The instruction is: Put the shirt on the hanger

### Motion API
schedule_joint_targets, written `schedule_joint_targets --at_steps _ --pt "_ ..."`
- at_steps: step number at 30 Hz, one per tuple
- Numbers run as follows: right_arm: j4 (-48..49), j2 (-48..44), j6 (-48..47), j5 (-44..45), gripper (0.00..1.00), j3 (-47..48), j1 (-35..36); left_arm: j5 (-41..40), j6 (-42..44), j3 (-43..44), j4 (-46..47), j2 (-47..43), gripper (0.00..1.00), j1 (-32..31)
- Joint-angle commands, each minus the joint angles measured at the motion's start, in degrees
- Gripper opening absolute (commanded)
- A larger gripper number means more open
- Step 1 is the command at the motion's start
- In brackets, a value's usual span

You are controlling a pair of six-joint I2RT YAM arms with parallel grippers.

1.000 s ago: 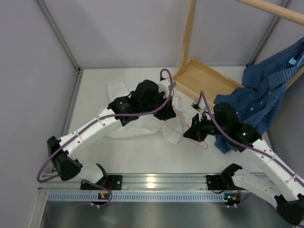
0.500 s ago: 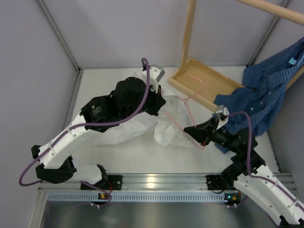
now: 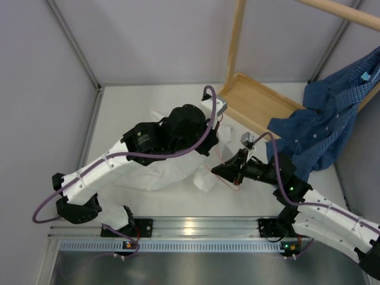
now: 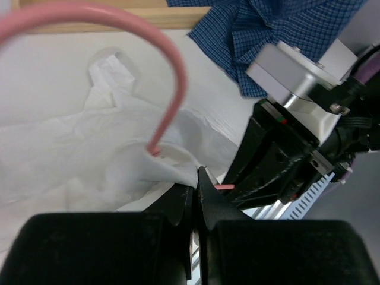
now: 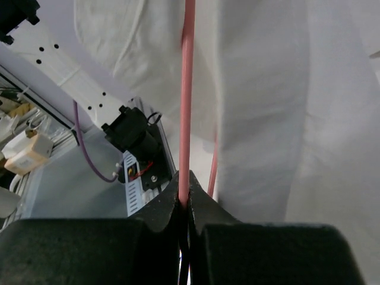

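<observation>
1. The left gripper [image 4: 199,178] has its fingers pressed together on a pinch of the shirt [image 4: 83,154], with white cloth bunched right at the tips.
2. The right gripper [image 5: 184,191] is clamped tight on the hanger [image 5: 187,89]. Pink wire runs straight up from between its fingers, with cloth draped just beside it.
3. The shirt lies crumpled on the table [image 3: 119,107] between the two arms, mostly under the left one. The hanger is lifted at the shirt's right edge, and from the left wrist its hook arches up out of the cloth.
4. To my eye the step in hand is working the hanger into the shirt. I cannot tell whether the hook has come through the neck opening or only through a fold.
5. The next move looks like a job for both arms: the right holds the wire steady while the left draws cloth over a shoulder of the hanger. The fabric is thin and may slip or snag.
6. The blue checked shirt [image 3: 332,119] and the wooden rack [image 3: 236,41] stand off to the right, not involved.
</observation>
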Motion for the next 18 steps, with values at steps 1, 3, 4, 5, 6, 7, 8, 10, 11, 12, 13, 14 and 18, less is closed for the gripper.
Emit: schedule_joint_targets --at_steps 1,3,4,5,6,7,8,10,11,12,13,14,18 --pt "5.3 0.8 -4.3 5.2 0.0 5.5 2.7 2.4 1.3 2.1 4.0 1.0 0.0 -4.1" --pt "6.2 0.5 -4.1 9.8 0.0 5.2 2.7 2.2 1.8 2.3 3.9 1.0 0.0 -5.6" --pt "6.8 0.1 -3.3 11.1 0.0 4.8 2.8 1.4 1.9 1.9 4.0 0.6 0.0 -5.9" --pt "7.6 -0.2 -2.8 12.6 0.0 3.5 2.7 1.4 2.0 1.4 3.9 0.4 0.0 -6.0" --pt "10.5 -1.6 -1.3 15.2 0.0 2.6 2.8 1.8 2.0 0.6 3.9 0.1 0.0 -6.1" --pt "12.0 -2.3 -0.8 16.1 0.0 1.7 2.7 3.2 2.1 0.3 3.9 0.0 0.0 -6.2" --pt "13.1 -3.7 -0.3 17.5 0.0 0.1 2.8 3.8 2.1 0.2 4.0 -0.1 0.0 -6.6" --pt "13.9 -5.2 0.0 21.1 0.0 -0.6 2.8 4.0 2.2 0.1 4.0 -0.1 0.0 -7.7" --pt "13.5 -6.7 0.0 22.4 0.0 -1.1 2.8 4.1 2.6 0.2 3.9 -0.1 0.0 -8.1" --pt "13.2 -7.4 -0.3 23.9 0.0 -1.5 2.8 3.2 2.6 0.3 4.0 -0.2 0.0 -8.3" --pt "12.3 -7.9 -1.1 23.9 0.0 -1.9 2.8 1.2 2.4 0.4 4.0 -0.3 0.0 -8.4" --pt "11.8 -8.9 -1.7 22.6 0.0 -2.0 2.9 -6.3 2.1 0.2 4.0 -0.9 0.0 -8.3" --pt "13.3 -10.3 -3.0 17.9 0.0 -4.2 2.9 -23.4 2.8 0.1 4.0 -0.9 0.0 -8.2"
